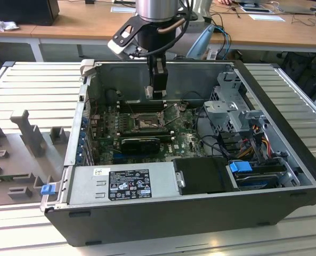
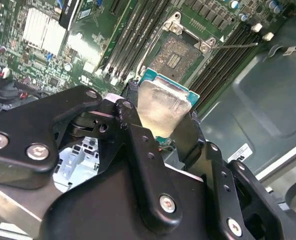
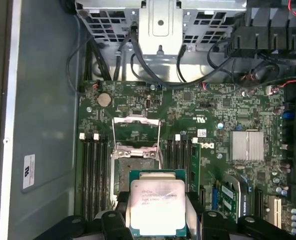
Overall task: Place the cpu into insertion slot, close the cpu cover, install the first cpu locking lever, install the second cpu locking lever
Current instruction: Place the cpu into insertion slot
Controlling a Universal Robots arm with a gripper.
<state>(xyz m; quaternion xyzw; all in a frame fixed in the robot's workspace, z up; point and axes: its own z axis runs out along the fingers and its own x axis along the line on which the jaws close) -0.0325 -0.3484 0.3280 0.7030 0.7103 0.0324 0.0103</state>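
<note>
One cpu [image 3: 156, 202] in hand [image 2: 163, 112]; ribbed table [image 1: 35, 85], probably office desks [image 1: 78, 29].

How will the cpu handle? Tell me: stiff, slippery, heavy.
Likely stiff: the cpu sits flat and unbent, pinched at its edges by the tool. Its smooth metal top looks slippery, so it may slide if nudged. Probably light, being thin and far smaller than the tool.
</note>
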